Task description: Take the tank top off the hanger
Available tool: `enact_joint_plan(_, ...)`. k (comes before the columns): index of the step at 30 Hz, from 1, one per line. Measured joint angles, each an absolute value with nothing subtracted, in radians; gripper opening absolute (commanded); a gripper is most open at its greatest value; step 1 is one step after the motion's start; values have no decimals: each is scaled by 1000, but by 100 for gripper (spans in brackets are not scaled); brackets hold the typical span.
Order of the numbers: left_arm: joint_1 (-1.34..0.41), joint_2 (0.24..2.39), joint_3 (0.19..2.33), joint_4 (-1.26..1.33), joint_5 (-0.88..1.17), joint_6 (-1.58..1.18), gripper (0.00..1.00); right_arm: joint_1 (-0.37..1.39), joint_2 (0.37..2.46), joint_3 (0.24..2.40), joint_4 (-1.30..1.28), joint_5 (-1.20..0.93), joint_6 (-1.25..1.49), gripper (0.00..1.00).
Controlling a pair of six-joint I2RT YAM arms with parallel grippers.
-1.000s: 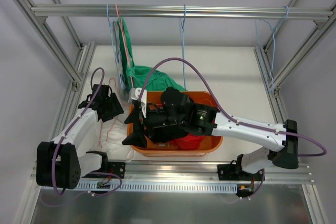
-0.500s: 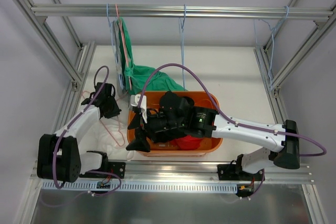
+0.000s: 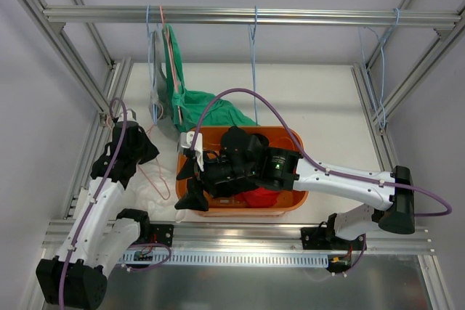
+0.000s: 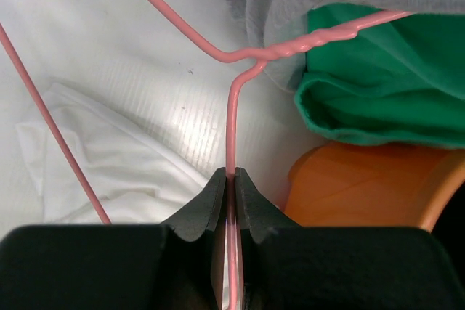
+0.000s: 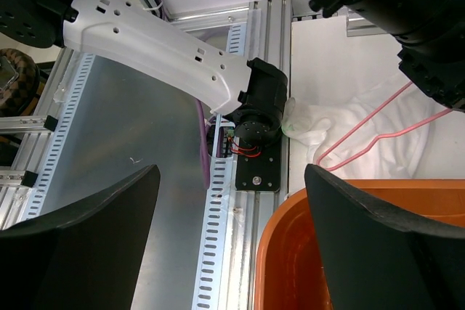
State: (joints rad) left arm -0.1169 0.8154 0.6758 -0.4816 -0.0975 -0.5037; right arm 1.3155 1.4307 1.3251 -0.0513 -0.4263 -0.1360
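Note:
A pink wire hanger [image 3: 156, 172] lies over a crumpled white tank top [image 3: 163, 197] on the table, left of the orange basket [image 3: 290, 201]. My left gripper [image 3: 142, 152] is shut on the hanger's wire [image 4: 231, 121] just below its twisted neck, and the wrist view shows the gripper [image 4: 229, 173] pinching it tight. The tank top [image 4: 123, 172] spreads under the hanger's left side; I cannot tell whether it hangs on the wire. My right gripper [image 3: 187, 179] hovers open over the basket's left rim, and the wrist view shows the gripper [image 5: 231, 179] holding nothing, with hanger [image 5: 363, 123] and tank top [image 5: 327, 117] beyond.
A green garment [image 3: 211, 110] drapes from the rail into the back of the basket, with a grey garment [image 3: 156, 56] hanging beside it. Something red [image 3: 263, 197] lies inside the basket. Blue wire hangers hang from the top rail. Aluminium frame rails border the table.
My left gripper has closed on the hanger wire and risen. The right arm shifted slightly nearer, then held still.

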Motion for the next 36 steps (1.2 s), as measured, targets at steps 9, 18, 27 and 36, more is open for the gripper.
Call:
enact_joint_plan(9,-127,676,673,-548,193,-472,0,1316,1431,1325,-51,-427,-143,86)
enact_joint_plan(18,-145,586,683,-646,369,-457,0,1316,1430,1325,-51,-427,-144,86)
enact_joint_plan(27,-145,364,738,-735,397,-470,0,1316,1408,1325,-56,-424,-147,87)
enact_joint_plan(36,-145,202,806,-826,389,-488,0,1316,1386,1325,-57,-425,-147,87)
